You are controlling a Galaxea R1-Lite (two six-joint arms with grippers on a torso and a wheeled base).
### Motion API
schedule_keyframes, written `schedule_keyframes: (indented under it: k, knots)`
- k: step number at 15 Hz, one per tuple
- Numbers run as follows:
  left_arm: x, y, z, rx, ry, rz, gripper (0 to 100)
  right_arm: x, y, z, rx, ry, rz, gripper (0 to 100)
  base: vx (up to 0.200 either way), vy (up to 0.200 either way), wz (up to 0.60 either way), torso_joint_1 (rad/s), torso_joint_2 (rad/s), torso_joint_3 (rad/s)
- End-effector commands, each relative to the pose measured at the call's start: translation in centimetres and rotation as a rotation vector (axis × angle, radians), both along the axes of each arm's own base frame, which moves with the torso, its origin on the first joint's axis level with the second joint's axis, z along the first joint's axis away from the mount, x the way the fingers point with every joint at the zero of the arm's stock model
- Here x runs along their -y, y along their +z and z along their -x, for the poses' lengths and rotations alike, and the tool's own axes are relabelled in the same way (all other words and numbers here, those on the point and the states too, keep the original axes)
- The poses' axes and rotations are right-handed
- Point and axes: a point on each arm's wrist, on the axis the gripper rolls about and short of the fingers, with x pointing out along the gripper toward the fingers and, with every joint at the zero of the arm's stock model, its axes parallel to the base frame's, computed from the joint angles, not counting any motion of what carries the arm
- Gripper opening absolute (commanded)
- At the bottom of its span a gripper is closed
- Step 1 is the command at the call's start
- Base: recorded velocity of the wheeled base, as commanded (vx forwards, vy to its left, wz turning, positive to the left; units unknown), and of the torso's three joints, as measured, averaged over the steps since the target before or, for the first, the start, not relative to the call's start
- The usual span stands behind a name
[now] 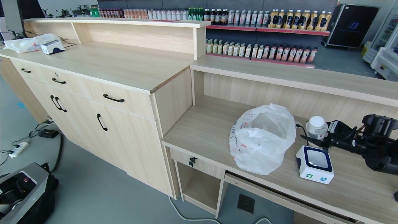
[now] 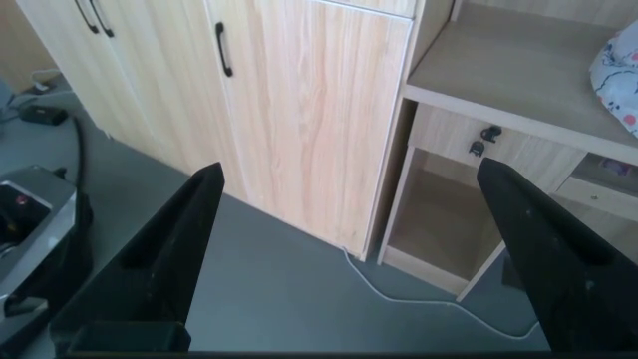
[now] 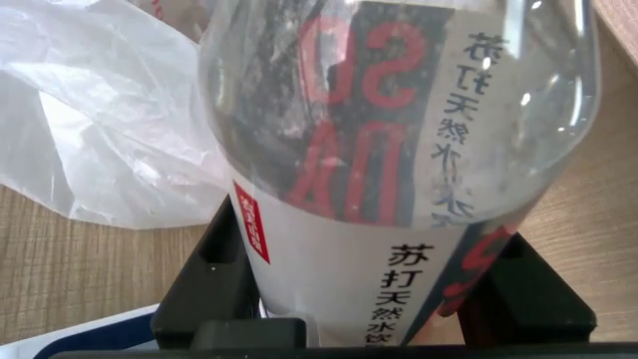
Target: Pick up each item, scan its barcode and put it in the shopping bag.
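Black right gripper (image 1: pixel 313 140), held level, clasps upright bottle (image 1: pixel 316 128) beside scanner (image 1: pixel 314 164).

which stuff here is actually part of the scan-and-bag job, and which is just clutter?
Job: bottle, shut in right claw; scanner; shopping bag.
Lying about: second bag and second scanner on the far counter; shelved drinks; power strip.

Bottle (image 1: pixel 316 126) behind scanner (image 1: pixel 314 164), right of bag (image 1: pixel 262 138)
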Motion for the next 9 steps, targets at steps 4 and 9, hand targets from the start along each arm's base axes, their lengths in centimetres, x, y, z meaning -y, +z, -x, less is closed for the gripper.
schedule_keyframes:
  k: [4,9]
  knots:
    - [0.0,0.0,0.0,0.0,0.001,0.0,100,-3.5,10.3,4.1,0.046,0.044,-0.04,0,0.0,0.0,0.0,0.0,0.0,0.0]
    - [0.0,0.0,0.0,0.0,0.001,0.0,100,-8.0,19.1,19.4,-0.291,-0.147,-0.473,0,0.0,0.0,0.0,0.0,0.0,0.0]
